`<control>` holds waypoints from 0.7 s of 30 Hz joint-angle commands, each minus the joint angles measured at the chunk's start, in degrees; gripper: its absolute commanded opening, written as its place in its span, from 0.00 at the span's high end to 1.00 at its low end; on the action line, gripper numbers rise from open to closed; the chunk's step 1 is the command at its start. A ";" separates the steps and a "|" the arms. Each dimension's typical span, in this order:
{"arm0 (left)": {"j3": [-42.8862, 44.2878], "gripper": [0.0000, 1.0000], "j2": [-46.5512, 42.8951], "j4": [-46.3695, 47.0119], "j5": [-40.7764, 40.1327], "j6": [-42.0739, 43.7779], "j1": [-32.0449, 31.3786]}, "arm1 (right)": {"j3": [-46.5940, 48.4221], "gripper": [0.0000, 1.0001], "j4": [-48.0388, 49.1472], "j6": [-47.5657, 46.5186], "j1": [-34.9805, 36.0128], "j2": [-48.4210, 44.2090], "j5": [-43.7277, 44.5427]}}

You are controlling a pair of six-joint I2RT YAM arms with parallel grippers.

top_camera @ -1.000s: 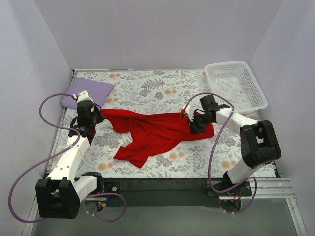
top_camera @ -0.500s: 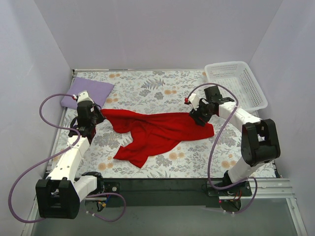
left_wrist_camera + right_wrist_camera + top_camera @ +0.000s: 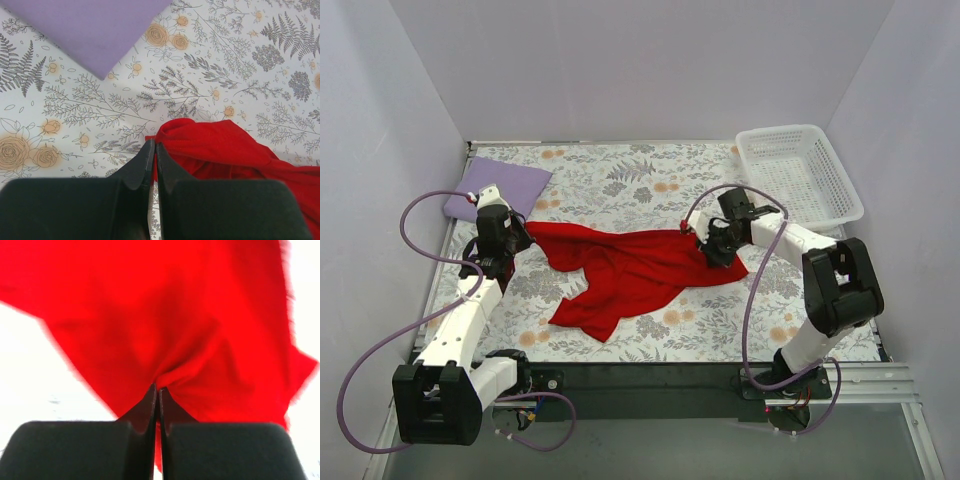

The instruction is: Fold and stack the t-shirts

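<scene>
The red t-shirt point(image 3: 630, 268) lies crumpled across the middle of the floral table. My left gripper point(image 3: 516, 236) is shut on its left edge; the left wrist view shows red cloth point(image 3: 220, 145) pinched between the black fingers point(image 3: 142, 162). At the shirt's right end my right gripper point(image 3: 712, 252) is shut on a bunched fold of the red t-shirt point(image 3: 175, 330), which puckers at the fingertips point(image 3: 158, 388). The lilac t-shirt point(image 3: 496, 187) lies folded flat at the back left corner, also seen as lilac cloth point(image 3: 90, 30) in the left wrist view.
A white lattice basket point(image 3: 798, 175) stands at the back right corner. Pale walls close in the table on the left, back and right. The floral tablecloth point(image 3: 640, 180) shows behind the red shirt. Cables loop beside both arms.
The right gripper let go of the shirt's right end, swung a little back, then came forward-left and shut on the red cloth again. The left arm has not moved.
</scene>
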 commanded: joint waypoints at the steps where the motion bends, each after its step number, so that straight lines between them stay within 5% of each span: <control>1: -0.26 1.00 -1.23 0.89 -0.25 0.66 0.22 | -3.03 0.99 -4.17 -3.56 6.14 -5.21 -8.03; 4: -0.35 1.00 -1.32 0.97 -0.25 0.75 0.22 | -4.17 0.80 -4.61 -2.86 7.56 -6.35 -7.42; 5: -0.35 1.00 -1.32 0.89 -0.25 0.75 0.22 | -4.09 0.67 -4.61 -2.43 7.56 -6.70 -6.37; 9: -0.35 1.00 -1.15 0.97 -0.17 0.75 0.22 | -0.59 0.50 -4.17 -0.05 4.24 -8.02 -0.82; 15: -0.26 1.00 -0.97 1.15 0.10 0.75 0.22 | 6.54 0.44 -4.08 4.34 -5.69 -6.71 -3.19; 21: -0.35 1.00 -0.88 1.06 0.36 0.92 0.22 | 8.83 0.44 -2.50 7.16 -7.03 -1.88 -2.05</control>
